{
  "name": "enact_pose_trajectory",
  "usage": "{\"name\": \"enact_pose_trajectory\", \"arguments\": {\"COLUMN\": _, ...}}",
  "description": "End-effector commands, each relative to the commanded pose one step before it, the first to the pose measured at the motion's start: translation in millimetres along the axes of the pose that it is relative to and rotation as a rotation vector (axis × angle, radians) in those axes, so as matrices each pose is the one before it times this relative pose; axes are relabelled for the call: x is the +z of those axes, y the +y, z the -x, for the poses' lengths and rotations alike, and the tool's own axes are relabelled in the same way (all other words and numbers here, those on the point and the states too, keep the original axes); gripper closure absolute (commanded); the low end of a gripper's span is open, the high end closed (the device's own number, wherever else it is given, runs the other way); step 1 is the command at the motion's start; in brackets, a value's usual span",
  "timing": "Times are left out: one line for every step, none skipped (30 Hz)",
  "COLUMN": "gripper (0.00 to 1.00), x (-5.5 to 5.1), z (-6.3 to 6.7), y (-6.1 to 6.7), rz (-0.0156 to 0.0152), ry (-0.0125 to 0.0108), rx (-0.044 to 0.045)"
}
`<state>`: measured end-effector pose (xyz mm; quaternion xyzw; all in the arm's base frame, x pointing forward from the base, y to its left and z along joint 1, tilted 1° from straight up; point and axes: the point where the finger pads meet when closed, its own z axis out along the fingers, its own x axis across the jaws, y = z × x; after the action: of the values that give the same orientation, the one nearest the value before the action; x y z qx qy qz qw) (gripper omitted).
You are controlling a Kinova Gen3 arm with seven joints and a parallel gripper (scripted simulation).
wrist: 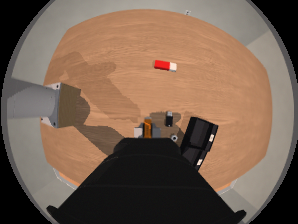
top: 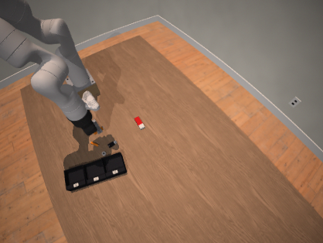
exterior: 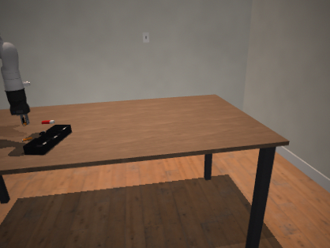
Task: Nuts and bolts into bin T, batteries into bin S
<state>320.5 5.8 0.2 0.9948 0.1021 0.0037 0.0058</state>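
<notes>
My gripper [top: 98, 130] hangs a little above the table, behind the bins, and is shut on a small orange and grey thing that looks like a battery [exterior: 24, 124]. It also shows at the fingertips in the wrist view [wrist: 147, 128]. The black bin row [top: 96, 172] with three compartments stands on the table in front of the gripper; I cannot read its labels. An orange battery-like thing [top: 93, 143], a small black thing [top: 112, 144] and a small grey nut [top: 103, 153] lie on the table between the gripper and the bins.
A red and white block [top: 140, 122] lies on the table to the right of the gripper. The arm's base [top: 79, 83] stands at the table's far left end. The bins lie near the table's left edge [exterior: 47, 139].
</notes>
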Motion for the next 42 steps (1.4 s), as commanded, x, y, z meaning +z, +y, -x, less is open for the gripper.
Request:
{"name": "enact_pose_trajectory", "arguments": {"gripper": 0.69, "x": 0.76, "z": -4.71, "y": 9.67, "rz": -0.00352, "ry": 0.00222, "rx": 0.02802}}
{"name": "enact_pose_trajectory", "arguments": {"gripper": 0.69, "x": -0.02, "z": -2.92, "y": 5.27, "rz": 0.00001, "ry": 0.00000, "rx": 0.00000}}
{"name": "enact_pose_trajectory", "arguments": {"gripper": 0.69, "x": 0.00, "z": -2.91, "y": 5.25, "rz": 0.00002, "ry": 0.00001, "rx": 0.00000}}
{"name": "enact_pose_trajectory", "arguments": {"gripper": 0.69, "x": 0.00, "z": -2.91, "y": 5.26, "rz": 0.00002, "ry": 0.00001, "rx": 0.00000}}
{"name": "enact_pose_trajectory", "arguments": {"gripper": 0.69, "x": -0.01, "z": -2.91, "y": 5.26, "rz": 0.00002, "ry": 0.00001, "rx": 0.00000}}
{"name": "enact_pose_trajectory", "arguments": {"gripper": 0.69, "x": -0.01, "z": -2.91, "y": 5.26, "rz": 0.00002, "ry": 0.00001, "rx": 0.00000}}
{"name": "enact_pose_trajectory", "arguments": {"gripper": 0.69, "x": -0.01, "z": -2.91, "y": 5.26, "rz": 0.00002, "ry": 0.00001, "rx": 0.00000}}
{"name": "enact_pose_trajectory", "arguments": {"gripper": 0.69, "x": -0.01, "z": -2.91, "y": 5.26, "rz": 0.00002, "ry": 0.00001, "rx": 0.00000}}
{"name": "enact_pose_trajectory", "arguments": {"gripper": 0.69, "x": -0.01, "z": -2.91, "y": 5.26, "rz": 0.00002, "ry": 0.00001, "rx": 0.00000}}
{"name": "enact_pose_trajectory", "arguments": {"gripper": 0.69, "x": -0.01, "z": -2.91, "y": 5.26, "rz": 0.00002, "ry": 0.00001, "rx": 0.00000}}
{"name": "enact_pose_trajectory", "arguments": {"gripper": 0.69, "x": -0.01, "z": -2.91, "y": 5.26, "rz": 0.00002, "ry": 0.00001, "rx": 0.00000}}
{"name": "enact_pose_trajectory", "arguments": {"gripper": 0.69, "x": -0.01, "z": -2.91, "y": 5.26, "rz": 0.00002, "ry": 0.00001, "rx": 0.00000}}
{"name": "enact_pose_trajectory", "arguments": {"gripper": 0.69, "x": -0.01, "z": -2.91, "y": 5.26, "rz": 0.00002, "ry": 0.00001, "rx": 0.00000}}
{"name": "enact_pose_trajectory", "arguments": {"gripper": 0.69, "x": -0.01, "z": -2.91, "y": 5.26, "rz": 0.00002, "ry": 0.00001, "rx": 0.00000}}
{"name": "enact_pose_trajectory", "arguments": {"gripper": 0.69, "x": -0.01, "z": -2.91, "y": 5.26, "rz": 0.00002, "ry": 0.00001, "rx": 0.00000}}
{"name": "enact_pose_trajectory", "arguments": {"gripper": 0.69, "x": -0.01, "z": -2.91, "y": 5.26, "rz": 0.00002, "ry": 0.00001, "rx": 0.00000}}
{"name": "enact_pose_trajectory", "arguments": {"gripper": 0.69, "x": 0.00, "z": 0.00, "y": 0.00, "rz": 0.00000, "ry": 0.00000, "rx": 0.00000}}
{"name": "enact_pose_trajectory", "arguments": {"gripper": 0.69, "x": 0.00, "z": 0.00, "y": 0.00, "rz": 0.00000, "ry": 0.00000, "rx": 0.00000}}
{"name": "enact_pose_trajectory", "arguments": {"gripper": 0.69, "x": 0.03, "z": -2.88, "y": 5.22, "rz": 0.00003, "ry": 0.00003, "rx": 0.00001}}
{"name": "enact_pose_trajectory", "arguments": {"gripper": 0.69, "x": 0.00, "z": -2.90, "y": 5.25, "rz": 0.00002, "ry": 0.00001, "rx": 0.00000}}
{"name": "enact_pose_trajectory", "arguments": {"gripper": 0.69, "x": 0.00, "z": -2.90, "y": 5.25, "rz": 0.00002, "ry": 0.00001, "rx": 0.00000}}
{"name": "enact_pose_trajectory", "arguments": {"gripper": 0.69, "x": -0.01, "z": -2.91, "y": 5.26, "rz": 0.00002, "ry": 0.00001, "rx": 0.00000}}
{"name": "enact_pose_trajectory", "arguments": {"gripper": 0.69, "x": -0.01, "z": -2.91, "y": 5.26, "rz": 0.00002, "ry": 0.00001, "rx": 0.00000}}
{"name": "enact_pose_trajectory", "arguments": {"gripper": 0.69, "x": -0.03, "z": -2.93, "y": 5.29, "rz": 0.00000, "ry": 0.00000, "rx": 0.05000}}
{"name": "enact_pose_trajectory", "arguments": {"gripper": 0.69, "x": -0.02, "z": -3.18, "y": 5.12, "rz": 0.00001, "ry": 0.00000, "rx": 0.05000}}
{"name": "enact_pose_trajectory", "arguments": {"gripper": 0.69, "x": -0.01, "z": -3.42, "y": 4.95, "rz": 0.00001, "ry": 0.00001, "rx": 0.05000}}
{"name": "enact_pose_trajectory", "arguments": {"gripper": 0.69, "x": -0.01, "z": -3.66, "y": 4.76, "rz": 0.00001, "ry": 0.00001, "rx": 0.05000}}
{"name": "enact_pose_trajectory", "arguments": {"gripper": 0.69, "x": -0.01, "z": -3.90, "y": 4.57, "rz": 0.00001, "ry": 0.00001, "rx": 0.05000}}
{"name": "enact_pose_trajectory", "arguments": {"gripper": 0.69, "x": 0.00, "z": -4.12, "y": 4.37, "rz": 0.00001, "ry": 0.00002, "rx": 0.03777}}
{"name": "enact_pose_trajectory", "arguments": {"gripper": 0.69, "x": 0.01, "z": -4.27, "y": 4.20, "rz": 0.00002, "ry": 0.00002, "rx": 0.00001}}
{"name": "enact_pose_trajectory", "arguments": {"gripper": 0.69, "x": 0.00, "z": -4.27, "y": 4.20, "rz": 0.00002, "ry": 0.00002, "rx": 0.00001}}
{"name": "enact_pose_trajectory", "arguments": {"gripper": 0.69, "x": 0.00, "z": -4.28, "y": 4.21, "rz": 0.00002, "ry": 0.00002, "rx": 0.00000}}
{"name": "enact_pose_trajectory", "arguments": {"gripper": 0.69, "x": -0.01, "z": -4.28, "y": 4.21, "rz": 0.00001, "ry": 0.00002, "rx": 0.00000}}
{"name": "enact_pose_trajectory", "arguments": {"gripper": 0.69, "x": 0.00, "z": 0.00, "y": 0.00, "rz": 0.00000, "ry": 0.00000, "rx": 0.00000}}
{"name": "enact_pose_trajectory", "arguments": {"gripper": 0.69, "x": 0.00, "z": 0.00, "y": 0.00, "rz": 0.00000, "ry": 0.00000, "rx": 0.00000}}
{"name": "enact_pose_trajectory", "arguments": {"gripper": 0.69, "x": -0.01, "z": -4.31, "y": 4.22, "rz": 0.00001, "ry": 0.00000, "rx": 0.00000}}
{"name": "enact_pose_trajectory", "arguments": {"gripper": 0.69, "x": 0.00, "z": -4.27, "y": 4.21, "rz": 0.00001, "ry": 0.00002, "rx": 0.00000}}
{"name": "enact_pose_trajectory", "arguments": {"gripper": 0.69, "x": -0.01, "z": -4.27, "y": 4.21, "rz": 0.00001, "ry": 0.00002, "rx": 0.00000}}
{"name": "enact_pose_trajectory", "arguments": {"gripper": 0.69, "x": -0.01, "z": -2.52, "y": 2.41, "rz": 0.00001, "ry": 0.00001, "rx": 0.00000}}
{"name": "enact_pose_trajectory", "arguments": {"gripper": 0.69, "x": -0.01, "z": -0.69, "y": 0.61, "rz": 0.00000, "ry": 0.00000, "rx": 0.00000}}
{"name": "enact_pose_trajectory", "arguments": {"gripper": 0.69, "x": -0.01, "z": -0.35, "y": 0.30, "rz": 0.00000, "ry": 0.00000, "rx": 0.00000}}
{"name": "enact_pose_trajectory", "arguments": {"gripper": 0.69, "x": 0.00, "z": -0.08, "y": 0.07, "rz": 0.00000, "ry": 0.00000, "rx": 0.00000}}
